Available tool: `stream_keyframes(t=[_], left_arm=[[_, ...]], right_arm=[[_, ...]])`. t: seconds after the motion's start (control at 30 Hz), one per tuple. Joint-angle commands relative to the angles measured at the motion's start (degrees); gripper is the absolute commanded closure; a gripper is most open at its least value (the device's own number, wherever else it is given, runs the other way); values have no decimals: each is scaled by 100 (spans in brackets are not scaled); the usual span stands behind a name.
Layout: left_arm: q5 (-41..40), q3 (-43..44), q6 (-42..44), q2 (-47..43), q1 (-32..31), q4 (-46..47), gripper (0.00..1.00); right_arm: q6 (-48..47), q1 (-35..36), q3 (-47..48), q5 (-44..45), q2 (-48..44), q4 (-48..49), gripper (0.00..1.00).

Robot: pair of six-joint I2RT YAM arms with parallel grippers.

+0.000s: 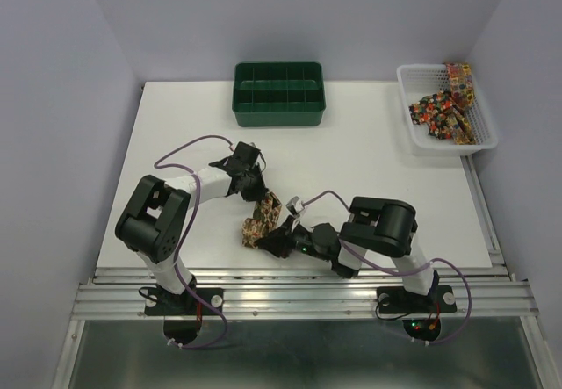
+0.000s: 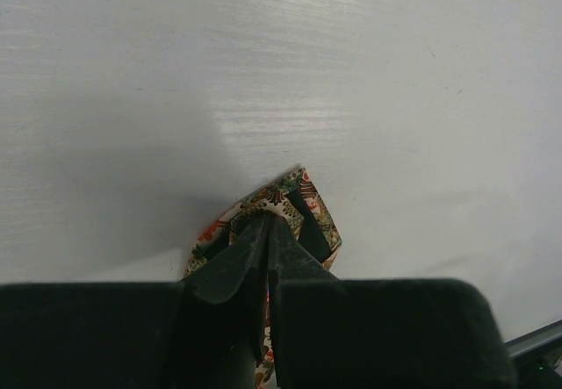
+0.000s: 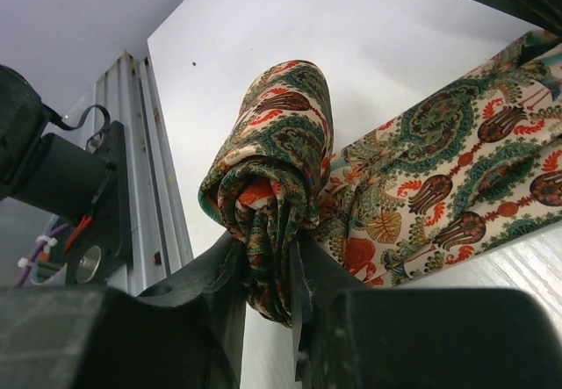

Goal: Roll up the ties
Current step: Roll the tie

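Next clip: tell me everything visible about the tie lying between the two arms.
The tie is soft printed fabric with a cream ground and green, red and brown motifs. One end is wound into a loose, uneven roll, pinched by the fingers of the right gripper. The rest runs flat across the white table to the left gripper, which is closed on it near a pointed tip. It lies near the table's front edge, only partly rolled.
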Motion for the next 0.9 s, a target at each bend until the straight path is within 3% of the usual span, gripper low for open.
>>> stream_keyframes(t=[0.0, 0.27, 0.67, 0.87], left_arm=[[-263, 191, -39, -87, 6, -9, 88], [-421, 331, -171, -104, 6, -9, 87], [-518, 490, -119, -297, 6, -9, 87], [-658, 516, -31, -850, 6, -61, 70]], right_arm=[[395, -186, -312, 584, 409, 1407, 96], [1089, -354, -514, 1112, 559, 1546, 94], [2274, -723, -391, 647, 972, 1485, 91], [3162, -977, -312, 189, 1218, 1529, 89]])
